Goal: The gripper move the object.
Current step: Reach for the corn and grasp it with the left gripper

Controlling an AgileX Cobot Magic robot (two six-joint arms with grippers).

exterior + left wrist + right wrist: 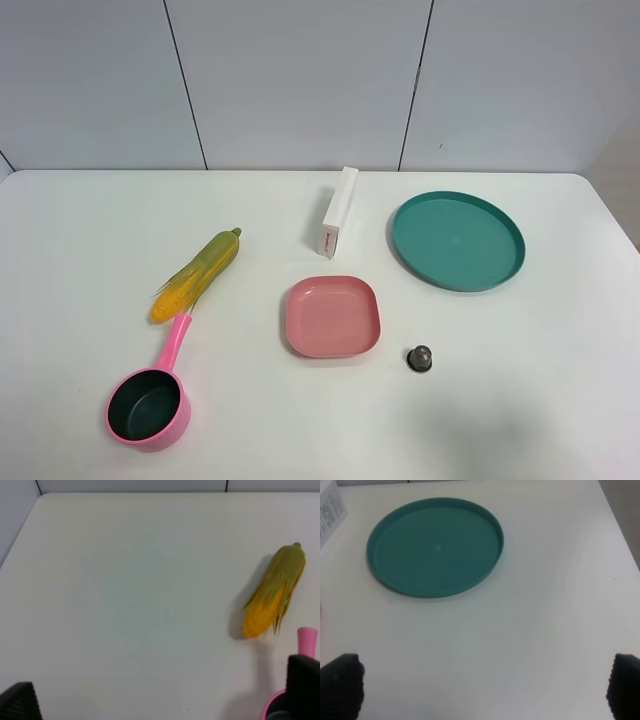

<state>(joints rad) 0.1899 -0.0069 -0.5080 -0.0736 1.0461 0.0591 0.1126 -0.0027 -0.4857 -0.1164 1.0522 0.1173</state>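
Yellow kernels under a green husk on the corn cob [196, 276]; pink outside, dark inside for the saucepan [176, 345]; plain pink square dish [332, 316]; plain teal round plate [457, 241]; white box [338, 212] with red print; dark grey cap [420, 357]; white table [540, 400]

Counted on the one white table [520, 380]:
- Corn cob [197, 274]: one, lay left.
- Pink saucepan [176, 343]: one, near left.
- Plates: two. Pink square plate [332, 317] sat centre, teal round plate [457, 240] right.
- White box [338, 211]: one, far centre.
- Small dark round piece [420, 357]: one, near right of the pink plate.
- Grippers: two, left gripper [161, 695] and right gripper [482, 685]; each showed two black fingertips.
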